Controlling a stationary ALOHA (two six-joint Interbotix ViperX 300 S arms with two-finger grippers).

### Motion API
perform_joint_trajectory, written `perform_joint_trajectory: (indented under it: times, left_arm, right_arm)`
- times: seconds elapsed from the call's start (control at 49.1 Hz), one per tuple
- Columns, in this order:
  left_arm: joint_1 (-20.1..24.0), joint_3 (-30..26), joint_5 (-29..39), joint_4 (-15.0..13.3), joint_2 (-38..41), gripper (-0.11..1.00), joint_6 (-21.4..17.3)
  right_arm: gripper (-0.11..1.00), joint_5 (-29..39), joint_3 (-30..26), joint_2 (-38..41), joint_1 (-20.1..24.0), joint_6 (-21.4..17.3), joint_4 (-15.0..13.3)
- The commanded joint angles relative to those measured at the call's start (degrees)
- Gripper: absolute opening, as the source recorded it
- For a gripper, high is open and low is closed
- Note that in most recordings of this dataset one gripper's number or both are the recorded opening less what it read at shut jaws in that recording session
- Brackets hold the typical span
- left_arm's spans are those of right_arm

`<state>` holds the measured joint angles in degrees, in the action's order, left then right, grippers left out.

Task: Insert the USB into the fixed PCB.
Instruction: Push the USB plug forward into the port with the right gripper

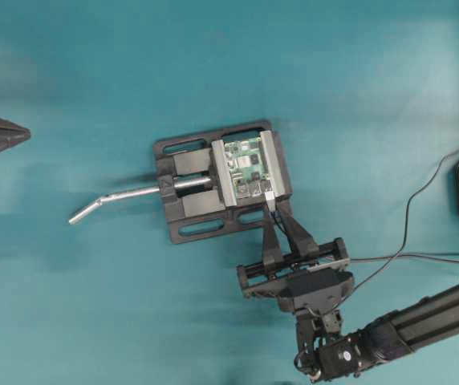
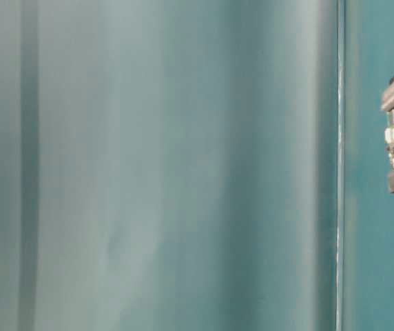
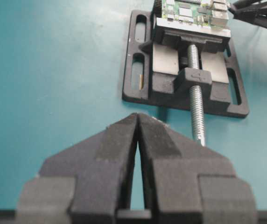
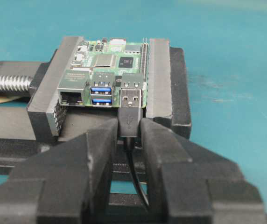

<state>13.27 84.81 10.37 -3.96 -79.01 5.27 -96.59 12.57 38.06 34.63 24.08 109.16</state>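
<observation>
Closest to my right wrist camera are the two black fingers [image 4: 101, 149] of the right gripper [image 4: 129, 135], pinched narrow on the dark body of the USB [image 4: 130, 112], so the jaws stand only as far apart as the plug is wide, with its thin black cable [image 4: 136, 177] trailing back between them toward 6 o'clock. Its silver tip sits right at the mouth of the silver port at the lower right of the fixed PCB [image 4: 110, 60], at 12 o'clock from the fingers, and I cannot tell whether it has entered yet. My worry from here is alignment: if the tip sits slightly high or skewed it could catch on the port's rim, and pushing on would make the plug slip or pivot in my grip, or strain the board in the black vise [image 4: 164, 79]. From overhead the board [image 1: 245, 164] is clamped between grey jaws. My left gripper [image 3: 137, 154] rests closed and empty, well apart at 9 o'clock
</observation>
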Motion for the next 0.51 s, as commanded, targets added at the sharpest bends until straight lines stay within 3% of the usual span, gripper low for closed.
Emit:
perform_joint_trajectory:
  times: [0.0,0.489]
  left_arm:
    - [-0.09,-1.58,-0.26,0.18,0.44,0.04,0.35]
    - [-0.09,-1.67,-0.26,0.18,0.44,0.04,0.35]
  right_arm:
    - [0.21,-0.44,-0.26,-2.81,-0.44,-0.09,-0.53]
    - [0.21,-1.05,-0.26,-3.69,-1.41,0.62,-0.62]
